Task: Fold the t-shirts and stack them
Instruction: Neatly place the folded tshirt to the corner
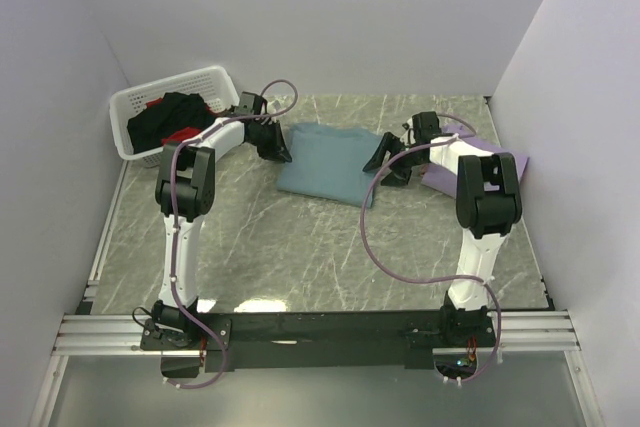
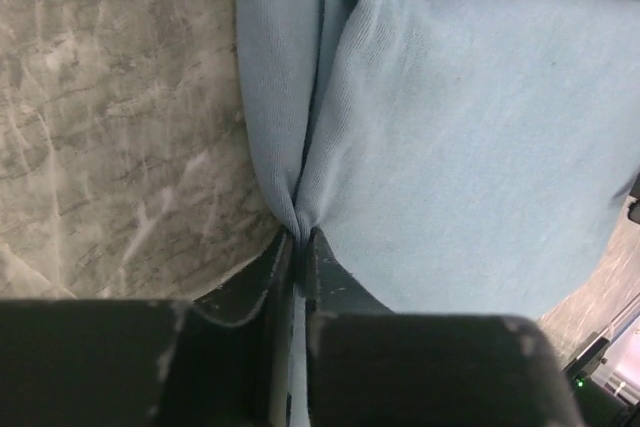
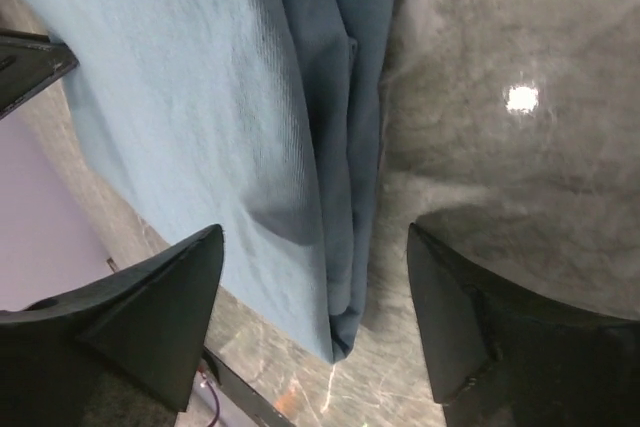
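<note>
So, at the desk's far left corner, the white basket is holding the black shirt and the red shirt. Next over, my left gripper is pinching a fold on the teal shirt, jaws clamped tight on its left edge. That shirt is lying folded mid-desk, toward the far edge. My right gripper is sitting wide, fingers straddling the shirt's right edge. The lavender shirt is lying by the desk's right edge.
</note>
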Motion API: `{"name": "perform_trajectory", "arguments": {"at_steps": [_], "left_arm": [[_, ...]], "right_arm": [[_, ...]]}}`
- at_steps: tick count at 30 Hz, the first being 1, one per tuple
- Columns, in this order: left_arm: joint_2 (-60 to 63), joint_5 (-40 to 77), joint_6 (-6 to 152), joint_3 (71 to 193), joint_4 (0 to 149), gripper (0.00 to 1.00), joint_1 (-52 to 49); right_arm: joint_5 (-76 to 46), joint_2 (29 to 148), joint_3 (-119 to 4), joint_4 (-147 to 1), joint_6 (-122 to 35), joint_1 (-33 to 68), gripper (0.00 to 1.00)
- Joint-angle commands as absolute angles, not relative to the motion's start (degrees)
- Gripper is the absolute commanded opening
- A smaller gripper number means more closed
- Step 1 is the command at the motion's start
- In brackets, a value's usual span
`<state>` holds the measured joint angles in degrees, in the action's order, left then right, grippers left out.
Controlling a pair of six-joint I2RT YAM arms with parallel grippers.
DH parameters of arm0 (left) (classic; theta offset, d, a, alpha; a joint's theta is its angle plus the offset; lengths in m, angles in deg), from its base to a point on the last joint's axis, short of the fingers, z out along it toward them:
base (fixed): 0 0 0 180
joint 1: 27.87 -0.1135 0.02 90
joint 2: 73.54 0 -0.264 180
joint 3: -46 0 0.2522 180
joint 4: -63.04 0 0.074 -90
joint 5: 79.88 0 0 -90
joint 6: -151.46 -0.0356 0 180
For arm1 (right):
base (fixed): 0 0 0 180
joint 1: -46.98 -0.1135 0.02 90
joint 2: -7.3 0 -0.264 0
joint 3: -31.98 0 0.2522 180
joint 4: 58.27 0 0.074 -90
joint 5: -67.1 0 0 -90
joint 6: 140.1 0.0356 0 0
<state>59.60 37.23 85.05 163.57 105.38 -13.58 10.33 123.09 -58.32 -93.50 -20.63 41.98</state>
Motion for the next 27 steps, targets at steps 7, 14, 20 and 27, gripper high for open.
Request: {"name": "perform_trajectory", "arguments": {"at_steps": [7,14,20,27], "left_arm": [[60.84,39.47,85.01,161.72,104.23,0.00,-13.28],[60.84,40.79,86.15,160.75,103.61,0.00,-13.28],[61.28,41.49,86.24,160.92,103.61,0.00,-12.66],[61.98,42.55,87.12,162.42,103.61,0.09,-12.31]], "right_arm": [[10.41,129.46,-61.50,-91.98,-20.13,40.65,0.71],[9.18,131.75,-64.13,-92.06,-19.78,39.77,0.68],[8.74,133.51,-67.56,-92.85,-20.13,38.98,0.55],[8.22,133.61,-69.41,-94.35,-20.83,38.80,0.11]]}}
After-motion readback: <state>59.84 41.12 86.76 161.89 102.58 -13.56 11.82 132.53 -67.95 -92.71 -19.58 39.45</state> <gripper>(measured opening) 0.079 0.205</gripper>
